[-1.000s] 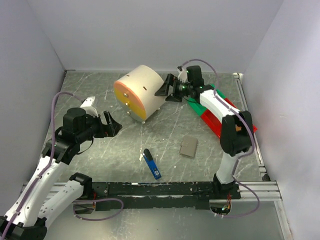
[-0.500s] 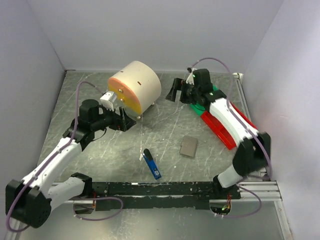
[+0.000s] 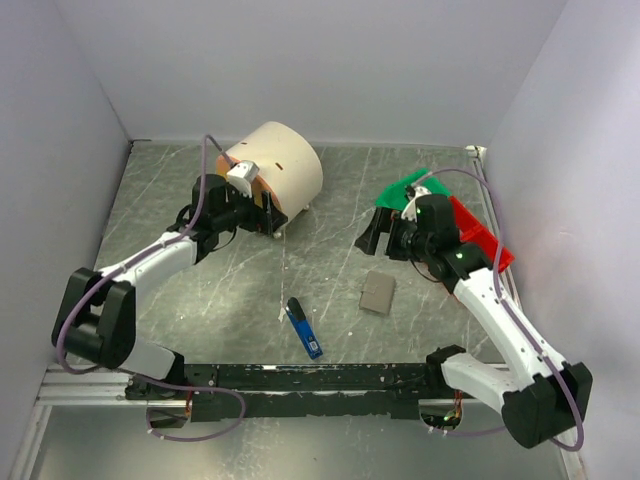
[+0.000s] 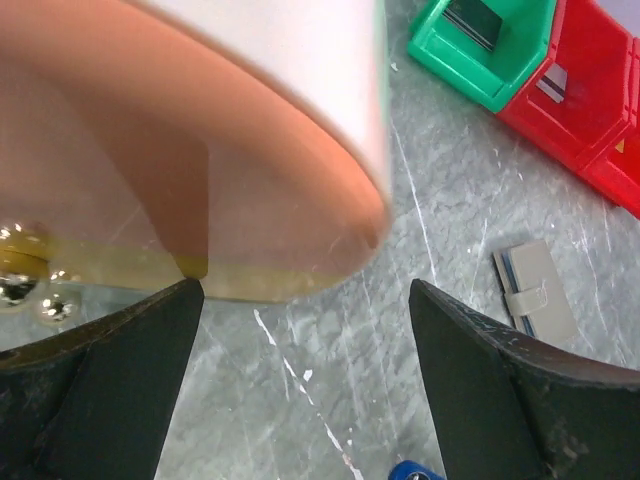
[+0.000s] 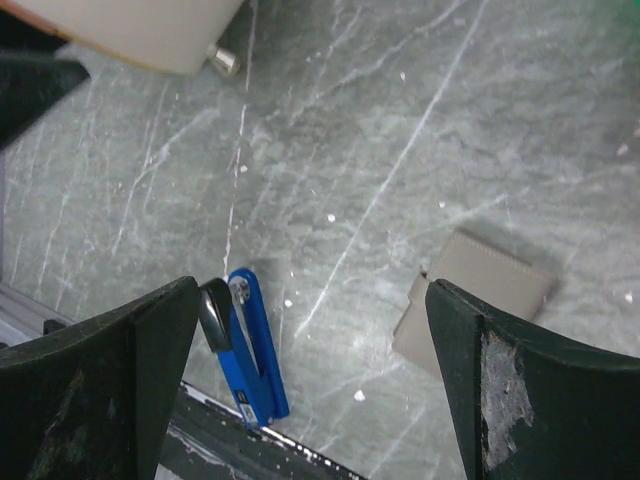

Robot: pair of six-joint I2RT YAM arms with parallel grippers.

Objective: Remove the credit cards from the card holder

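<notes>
Right pincer (image 3: 383,240) hangs wide open and empty near the folded card holder (image 3: 378,293) lying on the tabletop (image 3: 230,300), probably lining up a grab; left pincer (image 3: 255,222), likewise open and empty, hovers well apart.

Overall light: bright, even, diffuse, from above; pale walls evenly lit.
Shadows: soft and short, close under the cream drum (image 3: 275,175) on the marbled table (image 3: 340,265).
Glare: small bright glints on the drum's metal feet (image 4: 18,290).
Blur: left wrist view, drum very near, smeared and out of focus; right wrist view, card holder (image 5: 470,300) slightly smeared.
Focus: top view sharp throughout.
</notes>
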